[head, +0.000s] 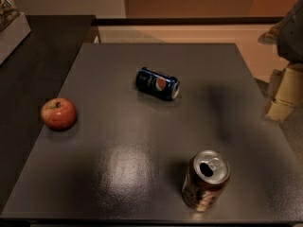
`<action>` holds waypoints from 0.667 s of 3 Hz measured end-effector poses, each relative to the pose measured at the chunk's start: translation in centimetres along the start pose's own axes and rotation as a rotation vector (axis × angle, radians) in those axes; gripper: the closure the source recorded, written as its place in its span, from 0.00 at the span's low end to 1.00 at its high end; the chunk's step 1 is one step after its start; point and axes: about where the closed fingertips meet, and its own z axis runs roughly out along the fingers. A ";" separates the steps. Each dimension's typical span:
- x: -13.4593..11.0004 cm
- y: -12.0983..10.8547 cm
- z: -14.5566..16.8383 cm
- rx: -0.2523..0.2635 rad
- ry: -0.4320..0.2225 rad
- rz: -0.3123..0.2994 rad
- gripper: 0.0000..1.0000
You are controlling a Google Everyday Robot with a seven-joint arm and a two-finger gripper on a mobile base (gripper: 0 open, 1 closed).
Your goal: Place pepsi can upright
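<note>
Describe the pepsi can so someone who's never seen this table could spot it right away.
On the dark grey table filling the view, with the gripper beyond its right edge, look just past the middle. The pepsi can lies there on its side: dark blue with a round red-white-blue logo, unlike the upright brown can at the front and the red apple at left.

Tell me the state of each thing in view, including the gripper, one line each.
pepsi can: lying on its side, far middle of the table, not held.
brown can: standing upright, top opened, near right.
apple: whole, stem up, left side.
gripper: at the right edge of view, off the table, touching none of them.
</note>
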 end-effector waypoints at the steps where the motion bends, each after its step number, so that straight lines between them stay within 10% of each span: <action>1: 0.0 0.0 0.0 0.000 0.000 0.000 0.00; 2: -1.8 -0.6 0.5 0.004 -0.008 -0.026 0.00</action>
